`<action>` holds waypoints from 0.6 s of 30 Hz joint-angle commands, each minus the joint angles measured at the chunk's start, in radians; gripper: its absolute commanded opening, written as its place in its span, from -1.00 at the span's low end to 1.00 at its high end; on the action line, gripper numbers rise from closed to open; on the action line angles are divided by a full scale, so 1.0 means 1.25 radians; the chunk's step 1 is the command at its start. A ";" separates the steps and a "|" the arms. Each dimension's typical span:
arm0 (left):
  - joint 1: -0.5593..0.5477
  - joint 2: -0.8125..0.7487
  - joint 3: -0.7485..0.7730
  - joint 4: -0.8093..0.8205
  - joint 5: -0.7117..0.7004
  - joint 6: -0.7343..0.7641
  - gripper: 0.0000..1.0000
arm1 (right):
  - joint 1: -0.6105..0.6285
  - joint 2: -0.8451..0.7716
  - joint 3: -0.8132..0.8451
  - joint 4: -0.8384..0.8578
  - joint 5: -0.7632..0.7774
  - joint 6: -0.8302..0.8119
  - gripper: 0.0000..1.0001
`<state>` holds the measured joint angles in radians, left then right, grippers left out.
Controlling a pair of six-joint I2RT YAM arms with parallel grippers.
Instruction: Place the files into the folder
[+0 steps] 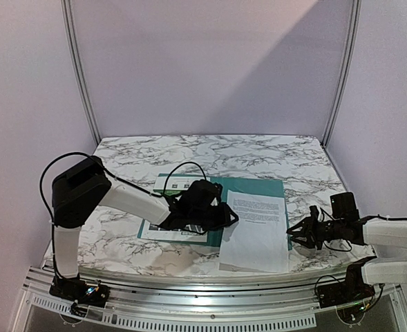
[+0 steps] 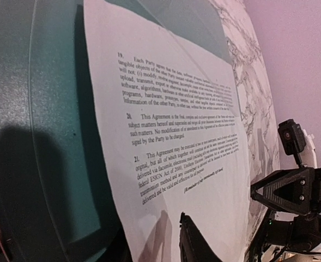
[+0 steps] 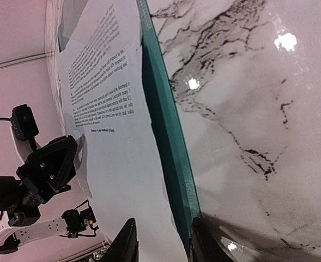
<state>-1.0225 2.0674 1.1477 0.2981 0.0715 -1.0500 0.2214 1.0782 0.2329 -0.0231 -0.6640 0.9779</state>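
the green-headed sheet [image 1: 174, 184] lay on the left half of the open folder [image 1: 255, 185], under the left gripper [image 1: 220, 214]; its finger state i couldn't tell. the white sheet [image 1: 256, 238] lay on the folder's right half, overhanging its near edge. the right gripper [image 1: 301, 232], just right of the folder, was spread and empty. squaring up and closing seemingly remained.

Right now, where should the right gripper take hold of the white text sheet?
Probably its near right corner: the white sheet lies flat, but that end overhangs the near edge of the folder. Come in low from the right, where the open right gripper sits.
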 commanded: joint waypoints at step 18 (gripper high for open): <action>0.020 -0.016 0.022 -0.042 -0.087 -0.015 -1.00 | -0.002 0.009 -0.011 0.023 0.009 -0.022 -0.37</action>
<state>-1.0248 2.0754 1.1805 0.2634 0.0063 -1.0672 0.2214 1.0977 0.2157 0.0250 -0.6678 0.9661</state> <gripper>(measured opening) 0.006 0.316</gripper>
